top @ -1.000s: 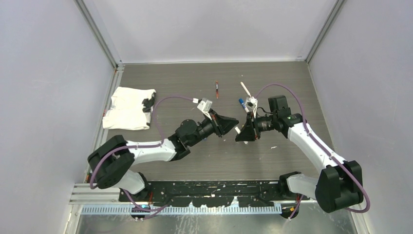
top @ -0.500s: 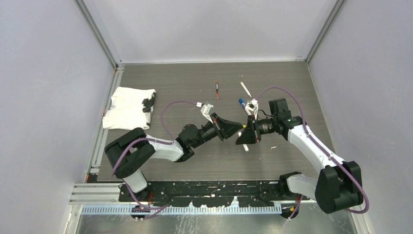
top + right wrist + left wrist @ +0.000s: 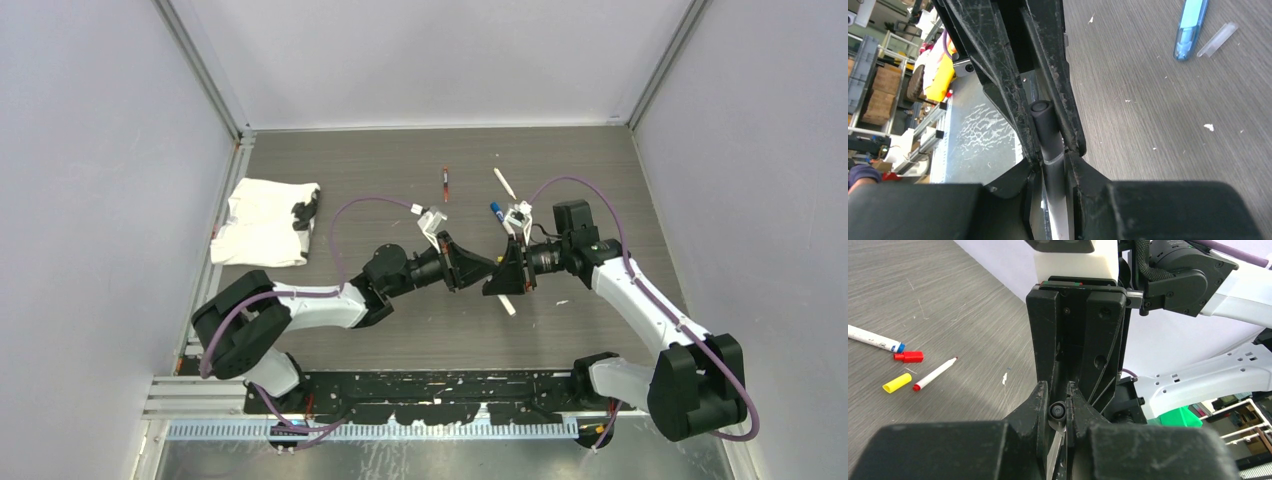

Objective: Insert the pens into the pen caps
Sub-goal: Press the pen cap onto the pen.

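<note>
Tip to tip over the table (image 3: 350, 170), a dark cap (image 3: 1044, 125) is being pinched by the left gripper (image 3: 1057, 390) and a white pen (image 3: 1058, 205) by the right gripper (image 3: 1053, 160), seemingly mated; a red cap (image 3: 909, 356) is lying apart.

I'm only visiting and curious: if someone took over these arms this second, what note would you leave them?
Left gripper: shut on the dark cap.
Right gripper: shut on the white pen, its end meeting that cap. I cannot tell if it is fully seated.
Loose on the table: red-tipped pen, blue-ended pen, red cap, yellow cap.
Done: at most this one pairing.
Left: confirm it, then cap the loose pens.
</note>
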`<state>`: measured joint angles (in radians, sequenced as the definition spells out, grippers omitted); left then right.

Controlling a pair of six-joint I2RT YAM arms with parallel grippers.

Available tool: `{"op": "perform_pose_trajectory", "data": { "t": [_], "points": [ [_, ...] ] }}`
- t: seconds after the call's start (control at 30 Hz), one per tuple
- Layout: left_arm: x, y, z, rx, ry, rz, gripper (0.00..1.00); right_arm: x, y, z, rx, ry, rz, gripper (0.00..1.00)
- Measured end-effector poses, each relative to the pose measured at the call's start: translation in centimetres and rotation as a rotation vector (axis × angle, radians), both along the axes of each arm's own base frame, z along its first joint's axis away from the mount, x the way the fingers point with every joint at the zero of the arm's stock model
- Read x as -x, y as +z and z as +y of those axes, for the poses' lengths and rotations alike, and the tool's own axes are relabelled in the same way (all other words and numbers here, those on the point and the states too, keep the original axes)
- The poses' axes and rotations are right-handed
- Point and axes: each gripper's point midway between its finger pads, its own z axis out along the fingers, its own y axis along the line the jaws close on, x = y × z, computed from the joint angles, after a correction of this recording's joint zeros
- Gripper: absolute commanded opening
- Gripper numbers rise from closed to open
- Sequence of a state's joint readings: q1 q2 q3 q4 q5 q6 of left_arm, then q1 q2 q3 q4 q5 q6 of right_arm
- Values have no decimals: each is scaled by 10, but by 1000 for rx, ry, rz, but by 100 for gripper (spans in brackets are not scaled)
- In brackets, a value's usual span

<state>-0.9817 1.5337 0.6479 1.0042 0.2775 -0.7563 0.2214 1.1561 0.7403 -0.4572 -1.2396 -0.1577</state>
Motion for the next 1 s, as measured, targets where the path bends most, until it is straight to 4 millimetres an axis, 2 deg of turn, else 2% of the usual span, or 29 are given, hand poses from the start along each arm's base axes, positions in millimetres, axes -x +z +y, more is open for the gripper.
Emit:
{"op": "perform_pose_trajectory", "data": {
  "t": [0.3,0.47,0.6,0.73,0.87,1.0],
  "points": [
    [-3,4,3,24,3,55,23,-1,2,4,-29,39,-57,1],
    [-6,8,9,13,41,84,38,-6,6,6,-42,49,-100,1],
    [0,21,15,9,41,66,51,-14,13,7,-54,47,-151,1],
    [12,25,21,-30,33,41,54,-25,20,9,-62,37,-218,1],
    [30,38,29,-44,5,-16,55,-36,20,8,-52,11,-261,1],
    [49,41,50,-39,-4,-107,56,-47,24,7,-49,-17,-312,1]
  ]
}}
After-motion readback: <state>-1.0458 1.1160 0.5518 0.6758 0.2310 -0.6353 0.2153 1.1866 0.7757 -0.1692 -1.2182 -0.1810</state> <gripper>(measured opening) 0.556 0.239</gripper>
